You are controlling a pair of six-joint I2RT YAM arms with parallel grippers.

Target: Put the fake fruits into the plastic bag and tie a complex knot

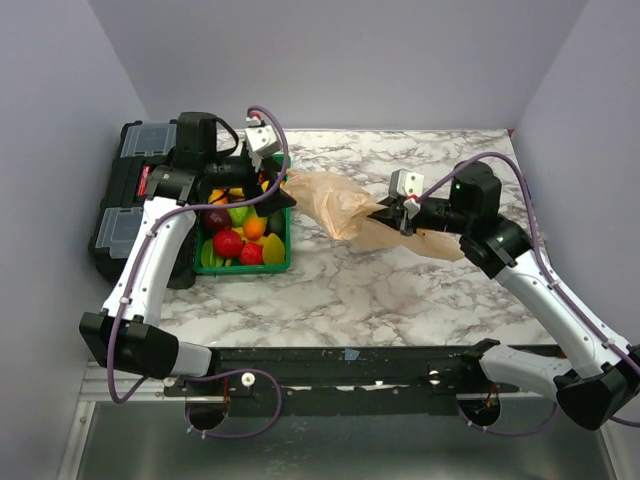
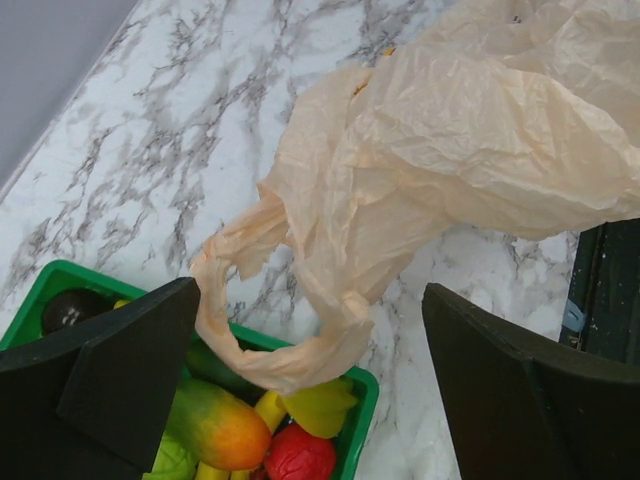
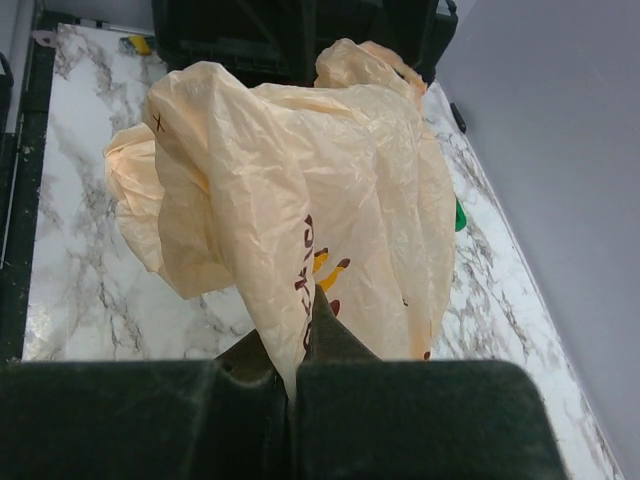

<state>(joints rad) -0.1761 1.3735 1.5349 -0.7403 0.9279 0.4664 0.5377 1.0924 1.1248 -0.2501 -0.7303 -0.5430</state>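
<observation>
The plastic bag hangs crumpled above the marble table, pale peach with yellow-brown print. My right gripper is shut on a fold of the bag, its jaws pinching the plastic. The fake fruits fill a green tray. My left gripper hovers open over the tray's far right corner. In the left wrist view a bag handle loop hangs between its wide-apart fingers, over a mango and a red fruit. No knot is in view.
A black toolbox stands left of the tray against the left wall; it also shows in the right wrist view. Grey walls close the table on three sides. Bare marble lies in front of the bag.
</observation>
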